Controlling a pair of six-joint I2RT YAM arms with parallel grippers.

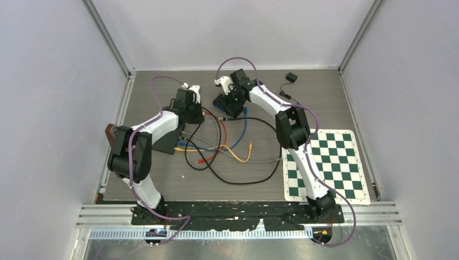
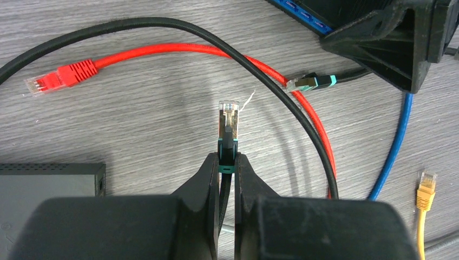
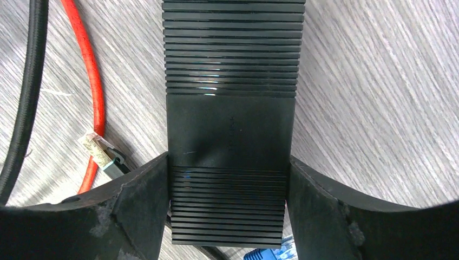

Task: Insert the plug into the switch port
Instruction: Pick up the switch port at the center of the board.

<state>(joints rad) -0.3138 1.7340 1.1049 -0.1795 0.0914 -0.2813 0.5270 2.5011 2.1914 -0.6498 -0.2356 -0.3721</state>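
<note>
The grey wood-grain desk stands between white walls. Left gripper pinches the plug; right gripper clamps the switch near the far edge.

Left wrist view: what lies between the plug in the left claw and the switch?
Between the held plug and the switch, a black cable, a red cable and a loose teal-booted plug cross the stretch, as the left wrist view shows.

Under my arms the grey wood-grain tabletop carries a checkered mat at my right, a black switch farther out, and loose black cable, red cable, blue cable and yellow cable in between.
</note>
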